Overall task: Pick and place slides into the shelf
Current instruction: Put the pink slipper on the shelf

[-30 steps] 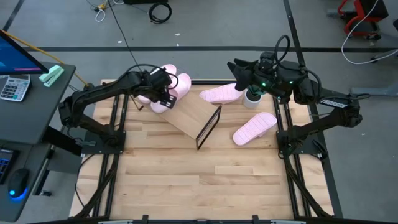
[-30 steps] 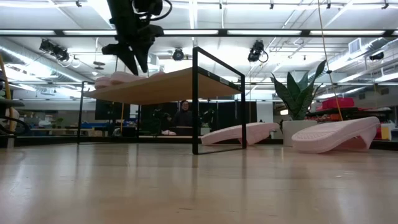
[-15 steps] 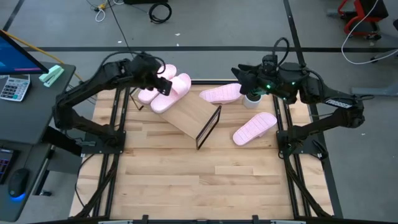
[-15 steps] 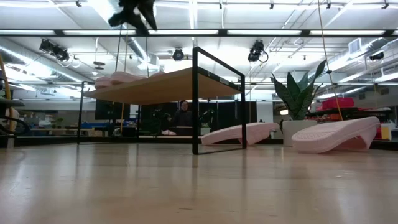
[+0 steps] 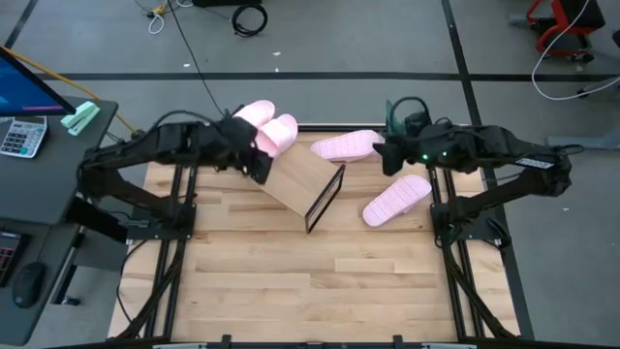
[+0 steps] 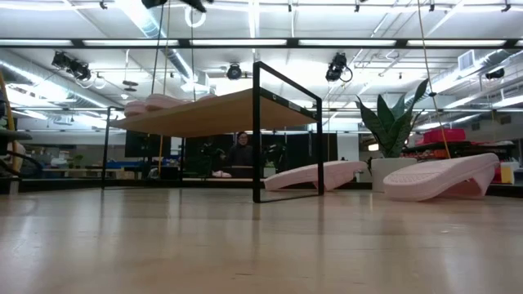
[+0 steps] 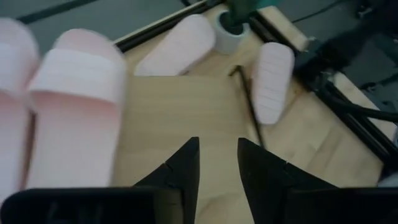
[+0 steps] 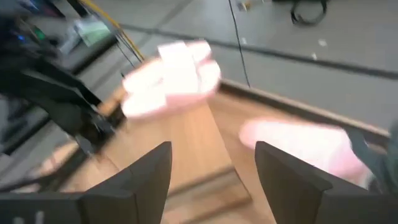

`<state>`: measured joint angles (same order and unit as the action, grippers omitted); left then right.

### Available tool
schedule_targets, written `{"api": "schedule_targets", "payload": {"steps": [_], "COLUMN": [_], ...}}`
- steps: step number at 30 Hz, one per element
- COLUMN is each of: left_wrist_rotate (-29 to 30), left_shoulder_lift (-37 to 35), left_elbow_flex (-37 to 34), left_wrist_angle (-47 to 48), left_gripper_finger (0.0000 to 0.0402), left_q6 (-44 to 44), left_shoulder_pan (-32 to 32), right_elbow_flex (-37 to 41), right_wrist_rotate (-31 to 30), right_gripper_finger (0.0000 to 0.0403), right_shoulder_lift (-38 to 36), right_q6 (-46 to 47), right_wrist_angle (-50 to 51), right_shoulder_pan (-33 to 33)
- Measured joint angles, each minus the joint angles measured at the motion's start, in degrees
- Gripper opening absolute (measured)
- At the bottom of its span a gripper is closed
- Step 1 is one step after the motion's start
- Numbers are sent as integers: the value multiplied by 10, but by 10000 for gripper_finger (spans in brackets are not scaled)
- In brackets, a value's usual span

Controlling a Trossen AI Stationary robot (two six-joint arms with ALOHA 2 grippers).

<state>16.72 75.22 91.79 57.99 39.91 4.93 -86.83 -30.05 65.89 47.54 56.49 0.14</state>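
Note:
Two pale pink slides (image 5: pixel 266 126) lie side by side, straps up, on the left end of the shelf's wooden top (image 5: pixel 302 179); they also show as slides (image 7: pixel 74 112) in the left wrist view. My left gripper (image 7: pixel 217 155) hovers open above the plank, beside them, holding nothing. Two more slides lie on the table right of the shelf, one far (image 5: pixel 346 145) and one nearer (image 5: pixel 397 199). My right gripper (image 8: pixel 214 162) hangs open above these, tipped down toward the shelf.
A white pot (image 7: pixel 230 37) with a green plant (image 6: pixel 392 122) stands at the table's far right, between the two loose slides. The shelf (image 6: pixel 221 110) stands slantwise on black wire end frames. The table's near half (image 5: pixel 310 281) is bare wood.
My left gripper has risen from the slides on the shelf, leaving the top of the low view, and has swung toward the shelf's middle. The two slides stay on the plank. My right gripper has come toward the near edge and tipped downward.

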Motion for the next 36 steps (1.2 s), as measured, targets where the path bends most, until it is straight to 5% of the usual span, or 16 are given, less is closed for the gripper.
{"api": "schedule_targets", "payload": {"steps": [7, 15, 23, 36], "left_wrist_rotate": [85, 108, 103, 41], "left_shoulder_lift": [3, 7, 7, 8], "left_elbow_flex": [0, -4, -49, -63], "left_wrist_angle": [-11, -20, -41, -90], "left_gripper_finger": [99, 95, 87, 71], "left_q6": [18, 8, -21, -121], "left_shoulder_pan": [-105, -140, -151, -151], "right_elbow_flex": [0, 0, 7, 134], "right_wrist_rotate": [-3, -11, 6, 89], "right_gripper_finger": [236, 236, 236, 236], "right_shoulder_lift": [0, 0, 0, -50], "right_q6": [104, 255, 331, 424], "right_wrist_angle": [170, 306, 331, 306], "right_shoulder_pan": [33, 68, 69, 72]}}
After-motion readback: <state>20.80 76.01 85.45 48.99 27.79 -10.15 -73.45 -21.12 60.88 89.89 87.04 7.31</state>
